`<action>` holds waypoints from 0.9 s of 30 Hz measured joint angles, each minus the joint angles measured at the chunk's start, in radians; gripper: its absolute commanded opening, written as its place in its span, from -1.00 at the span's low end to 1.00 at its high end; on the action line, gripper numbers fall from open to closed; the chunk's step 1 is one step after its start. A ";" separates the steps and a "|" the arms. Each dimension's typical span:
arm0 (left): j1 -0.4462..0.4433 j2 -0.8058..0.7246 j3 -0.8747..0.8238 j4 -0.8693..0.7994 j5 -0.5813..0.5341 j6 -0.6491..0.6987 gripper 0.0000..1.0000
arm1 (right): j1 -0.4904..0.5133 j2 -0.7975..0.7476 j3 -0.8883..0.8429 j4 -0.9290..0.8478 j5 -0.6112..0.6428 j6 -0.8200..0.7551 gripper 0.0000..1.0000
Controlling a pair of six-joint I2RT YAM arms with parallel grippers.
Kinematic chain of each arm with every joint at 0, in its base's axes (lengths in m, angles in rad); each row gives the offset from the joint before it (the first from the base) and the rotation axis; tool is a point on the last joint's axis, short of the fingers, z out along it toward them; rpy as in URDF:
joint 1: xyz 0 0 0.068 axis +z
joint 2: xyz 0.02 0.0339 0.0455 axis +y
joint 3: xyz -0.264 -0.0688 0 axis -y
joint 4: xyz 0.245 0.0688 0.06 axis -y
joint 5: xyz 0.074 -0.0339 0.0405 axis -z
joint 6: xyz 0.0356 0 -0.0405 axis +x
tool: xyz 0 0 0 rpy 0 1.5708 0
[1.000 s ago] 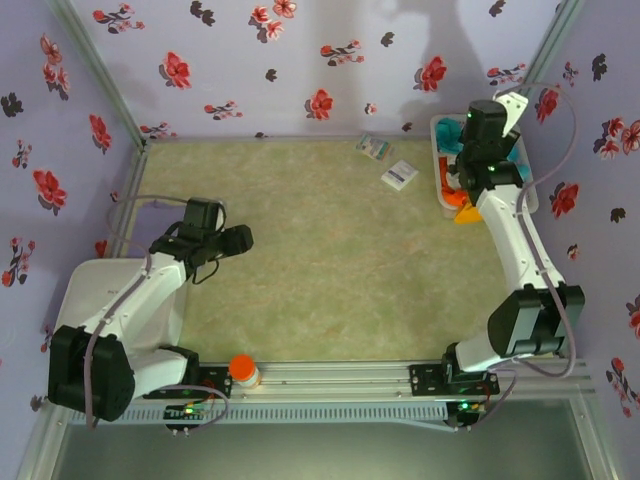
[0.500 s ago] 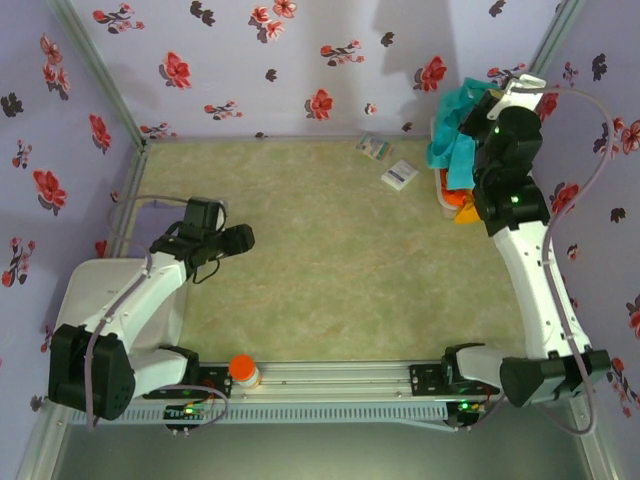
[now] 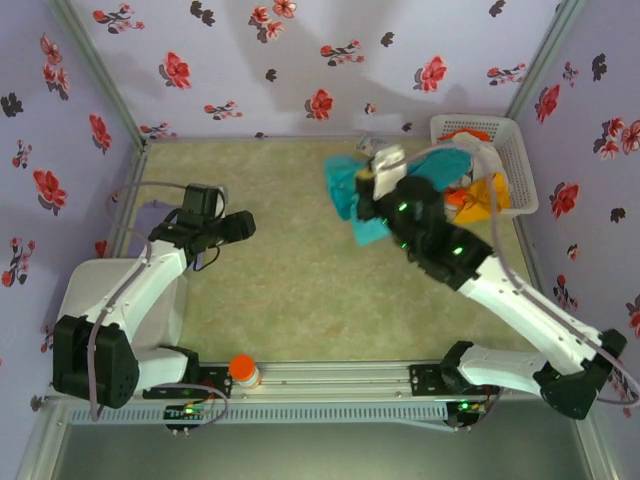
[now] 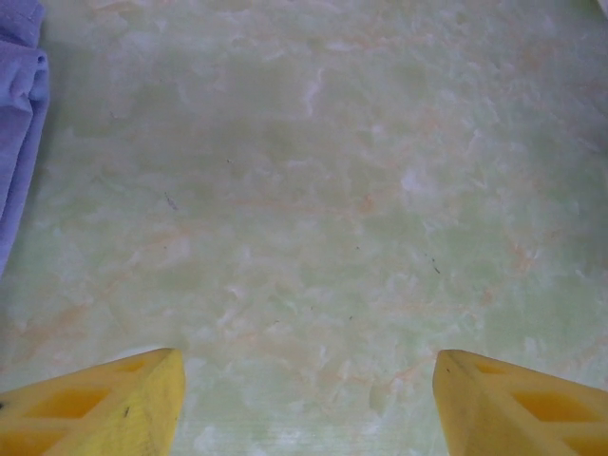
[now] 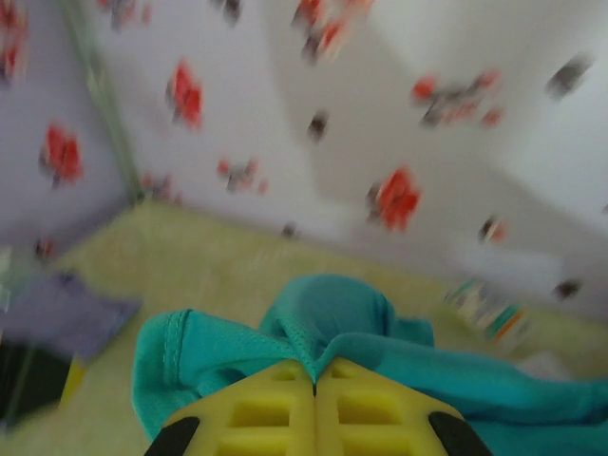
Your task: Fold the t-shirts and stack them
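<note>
Right wrist: teal t-shirt [image 5: 334, 321] in claw [image 5: 314, 376]

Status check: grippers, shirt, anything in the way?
Left gripper open over the mat. Right gripper shut on teal t-shirt, held above mid-table. Orange garment hangs over basket rim.

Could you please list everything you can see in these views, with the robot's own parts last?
teal t-shirt: one, teal, hanging over the table's far middle
orange garment: one, orange, in the basket
purple cloth: one, pale purple, on the table's left
basket: one, white, far right corner
bottle: one, orange cap, near rail
table: one, pale green
left arm: jaws open, empty
right arm: jaws shut on the teal t-shirt
</note>
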 measured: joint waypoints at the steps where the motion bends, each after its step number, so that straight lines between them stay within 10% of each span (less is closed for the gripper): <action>1: 0.003 0.007 0.001 0.000 0.001 0.000 0.40 | 0.038 0.014 -0.058 0.010 0.008 0.032 -0.97; 5: 0.010 0.039 0.006 -0.008 0.006 0.004 0.38 | 0.109 0.144 -0.188 0.042 -0.063 0.170 -0.71; 10: 0.010 0.067 0.018 -0.017 0.006 0.014 0.39 | 0.153 0.304 -0.191 0.101 -0.148 0.270 0.13; 17: -0.049 0.076 -0.015 0.031 0.047 -0.033 0.39 | 0.164 0.249 -0.191 0.166 -0.004 0.274 0.98; 27: -0.172 0.342 -0.037 0.150 0.105 -0.109 0.42 | 0.103 0.183 -0.215 0.148 0.218 0.310 0.99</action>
